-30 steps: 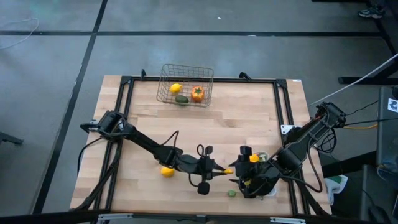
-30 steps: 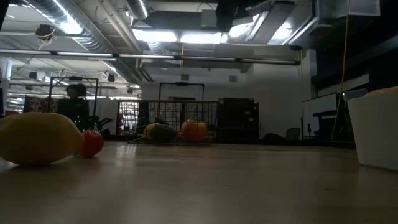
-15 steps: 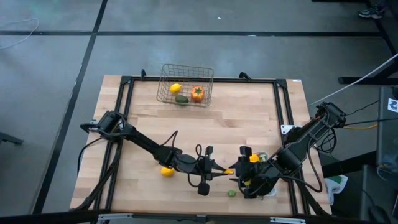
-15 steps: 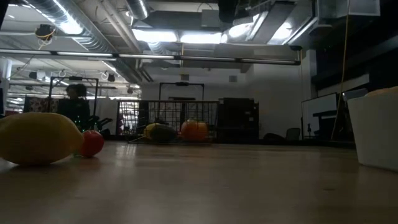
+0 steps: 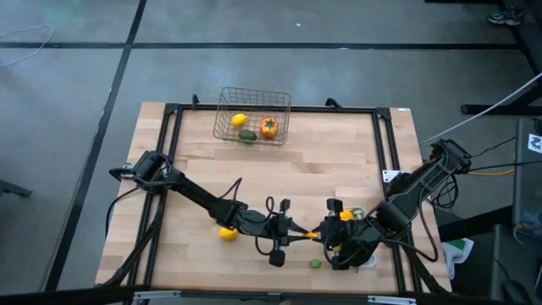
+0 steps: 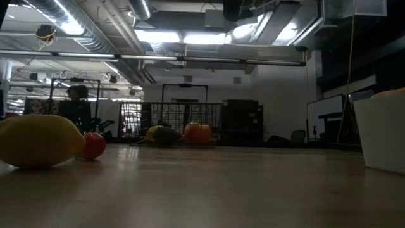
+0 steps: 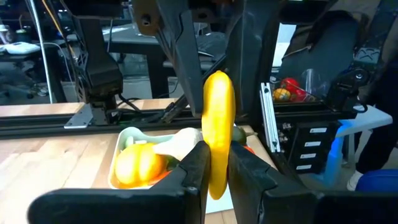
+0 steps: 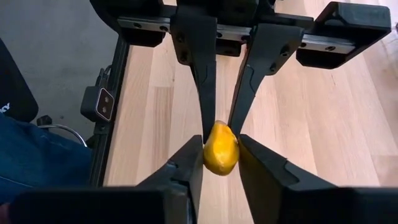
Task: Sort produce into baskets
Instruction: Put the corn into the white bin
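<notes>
A long yellow toy piece of produce [image 5: 313, 233] hangs above the table near its front edge, between my two grippers. My left gripper [image 5: 298, 230] comes from the table's left and is shut on it [image 7: 217, 124]. My right gripper [image 5: 329, 235] comes from the right, its fingers shut against the same piece [image 8: 221, 149]. The white tray [image 7: 127, 140] lies just beyond, holding a yellow-orange piece and a white one. The wire basket [image 5: 252, 117] at the far edge holds a lemon, a green piece and an orange tomato. My left gripper pinches the yellow piece by its lower end [image 7: 217, 183] between its two fingers, which come in about level from the table's left. The piece stands on end, rising above the fingers, clear of the table. My right gripper has the piece's two sides [image 8: 219, 167] between its two fingers [image 8: 189, 165], slanting down from the table's right, facing the left gripper's fingers.
A lemon [image 5: 227, 233] lies on the table beside the left arm, large at the left of the low view [image 6: 38, 139], with a small red piece [image 6: 93, 145] beyond it. A small green piece [image 5: 315, 263] lies near the front edge. The tray's wall [image 6: 383, 133] stands at the right.
</notes>
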